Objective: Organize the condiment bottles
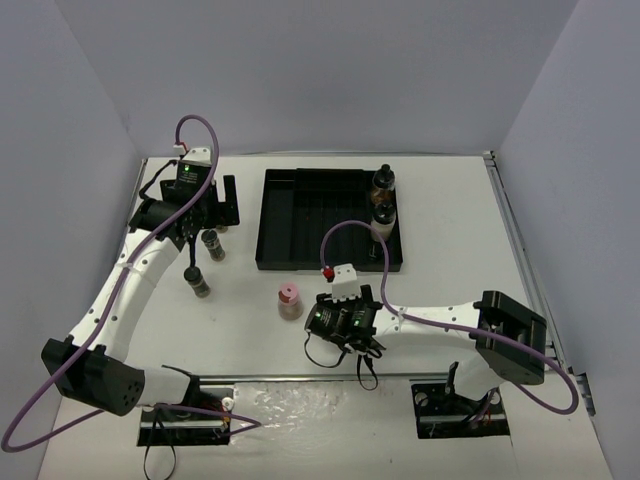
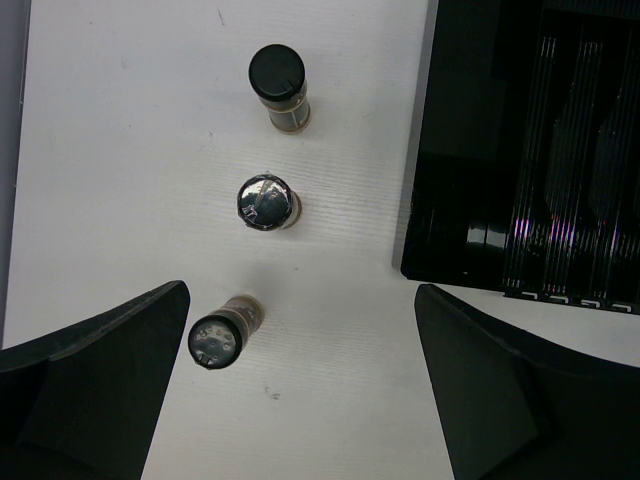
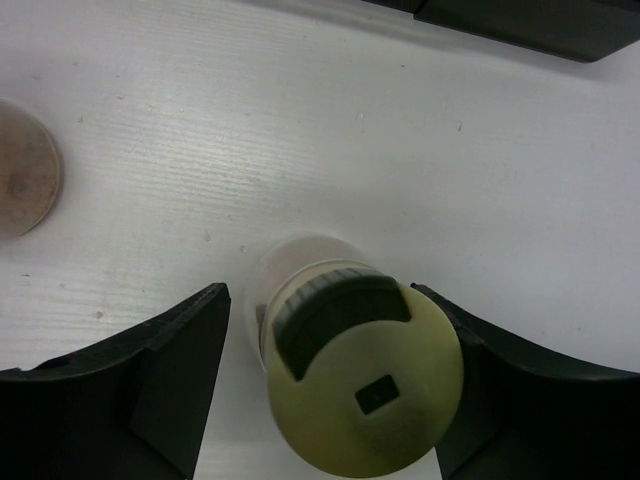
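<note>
My right gripper [image 3: 325,400] is open, pointing down, with its jaws on either side of the pale bottle with the yellow cap [image 3: 365,385]. There is a gap on the left side, and the right finger is close against the cap. The pink-capped bottle [image 1: 289,301] stands just left of it and also shows in the right wrist view [image 3: 22,168]. My left gripper [image 2: 300,400] is open and empty above three dark bottles standing in a line: a black-capped one [image 2: 277,82], a shiny-topped one [image 2: 267,201] and one [image 2: 217,338] beside my left finger.
The black ribbed tray [image 1: 310,225] lies at the back centre, with two bottles [image 1: 382,185] standing at its right end. Its corner [image 2: 470,200] shows at the right of the left wrist view. The right arm [image 1: 450,320] reaches across the front of the table.
</note>
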You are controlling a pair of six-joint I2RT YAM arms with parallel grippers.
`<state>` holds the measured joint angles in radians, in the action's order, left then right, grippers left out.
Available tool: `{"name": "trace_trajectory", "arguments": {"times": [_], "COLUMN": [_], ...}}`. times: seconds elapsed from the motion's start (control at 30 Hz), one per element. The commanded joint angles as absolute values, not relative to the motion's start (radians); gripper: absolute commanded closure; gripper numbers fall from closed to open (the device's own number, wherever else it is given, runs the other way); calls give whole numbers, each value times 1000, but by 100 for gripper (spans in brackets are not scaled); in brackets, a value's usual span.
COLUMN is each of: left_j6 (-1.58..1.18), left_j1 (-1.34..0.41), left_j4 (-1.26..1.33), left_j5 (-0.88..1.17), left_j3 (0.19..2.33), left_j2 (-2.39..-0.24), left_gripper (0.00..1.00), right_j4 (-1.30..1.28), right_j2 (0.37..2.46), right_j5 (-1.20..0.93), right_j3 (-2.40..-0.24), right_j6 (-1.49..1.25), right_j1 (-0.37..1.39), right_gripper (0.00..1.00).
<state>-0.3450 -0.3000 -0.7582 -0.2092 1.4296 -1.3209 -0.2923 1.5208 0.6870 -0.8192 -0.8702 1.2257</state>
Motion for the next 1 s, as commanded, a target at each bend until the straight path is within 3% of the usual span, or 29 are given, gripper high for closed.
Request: {"name": "trace_trajectory", "arguments": {"times": [0.0,0.17,0.63,0.73,0.9,0.97], "left_j6": [-345,-342,-344,-344,-345,-344], "left_j1": [-308,-308,-308,-309,-310,-310], "left_j4": [-718,-720,-719,-719,-719,-721], "left_j5": [-213,-215,-214,-215,-216,-216], "left_j3": [1453,1454,1453,1454,1454,1454], "left_j2": [-1303,-1302,-1305,-1307,-1307,-1307], "left_gripper": [7,7,6,7,7,6], "right_j4": [-290,-303,-386,-395,-406,-408], "right_j2": [1500,1501,1455,1454,1461,1467], "right_j5": [768,771,816,819,818,818], "right_j3": [-872,-885,-902,-906,-921,-938], "right_j6": [-884,-890,-940,-946,-951,-952], "right_j1": [1234,1238,1256,1259,1261,1261], "right_gripper": [30,29,49,64,99,100]}}
